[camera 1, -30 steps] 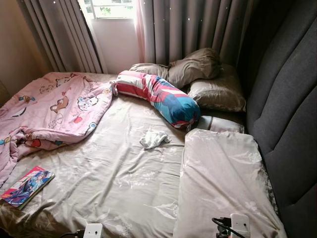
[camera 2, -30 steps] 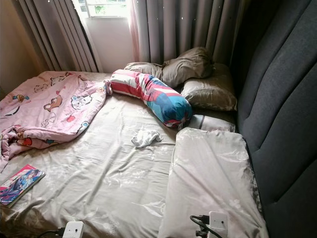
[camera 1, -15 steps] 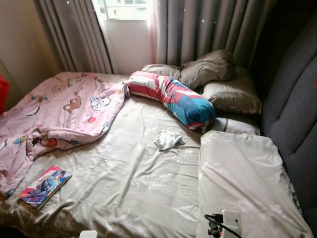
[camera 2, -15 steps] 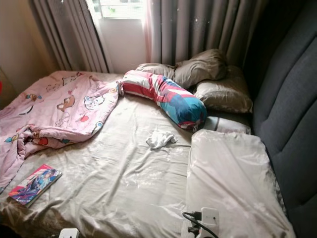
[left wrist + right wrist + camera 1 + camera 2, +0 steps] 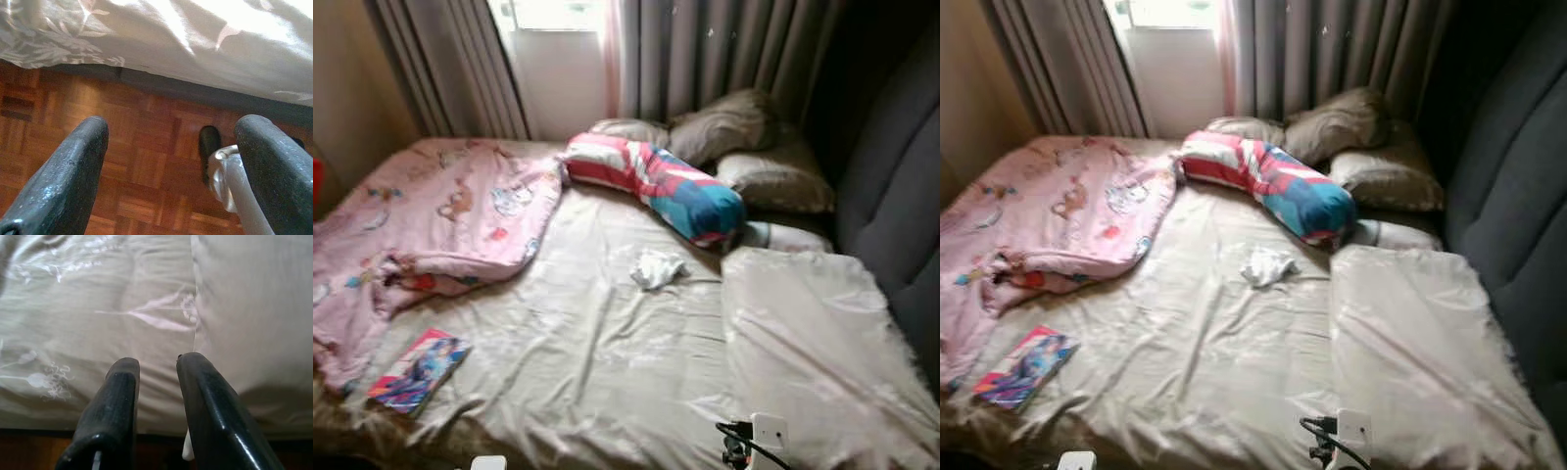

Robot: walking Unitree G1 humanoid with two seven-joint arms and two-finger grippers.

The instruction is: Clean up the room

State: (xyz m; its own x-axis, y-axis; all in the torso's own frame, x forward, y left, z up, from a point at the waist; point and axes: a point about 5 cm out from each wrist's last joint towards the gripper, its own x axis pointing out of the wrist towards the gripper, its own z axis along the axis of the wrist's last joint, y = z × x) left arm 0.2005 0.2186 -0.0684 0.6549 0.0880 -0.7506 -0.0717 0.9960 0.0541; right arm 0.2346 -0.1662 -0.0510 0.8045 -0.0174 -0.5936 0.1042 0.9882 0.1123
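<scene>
Untidy bed: crumpled cloth, book and bunched blanket remain; left end effector open and right end effector slightly parted, both empty.

On the bed: blanket left, cloth centre (bolster behind).

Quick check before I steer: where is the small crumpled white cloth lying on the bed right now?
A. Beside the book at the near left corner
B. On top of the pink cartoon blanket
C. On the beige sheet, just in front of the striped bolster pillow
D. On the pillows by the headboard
C: the crumpled white cloth sits on the bare beige sheet just in front of the striped bolster pillow, apart from the pink blanket and the book.
</scene>
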